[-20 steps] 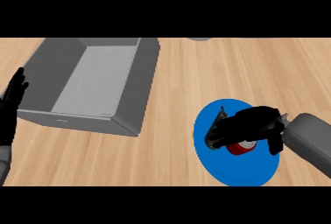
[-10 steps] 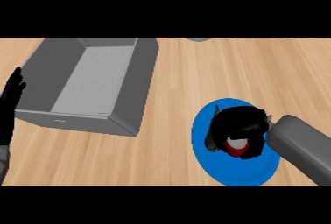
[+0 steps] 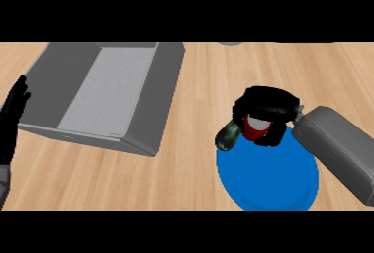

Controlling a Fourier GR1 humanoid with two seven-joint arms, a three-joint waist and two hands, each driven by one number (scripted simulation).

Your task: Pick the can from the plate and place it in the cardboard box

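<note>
My right hand (image 3: 269, 106), fingers curled round the red can (image 3: 255, 129), had raised it from the blue plate's (image 3: 270, 183) middle to its upper edge. The grey box (image 3: 102, 86) waited upper left, and my left hand (image 3: 13, 118) rested open at the left edge.

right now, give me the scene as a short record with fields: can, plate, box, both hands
can: red, mostly hidden by the right hand, at the plate's far edge
right hand: fingers curled round the can
plate: blue, on the counter, right of the box
cardboard box: grey, open top, left of the plate and apart from it
left hand: open, fingers up, resting at the view's left edge beside the box
task state: can not yet in the box
</note>
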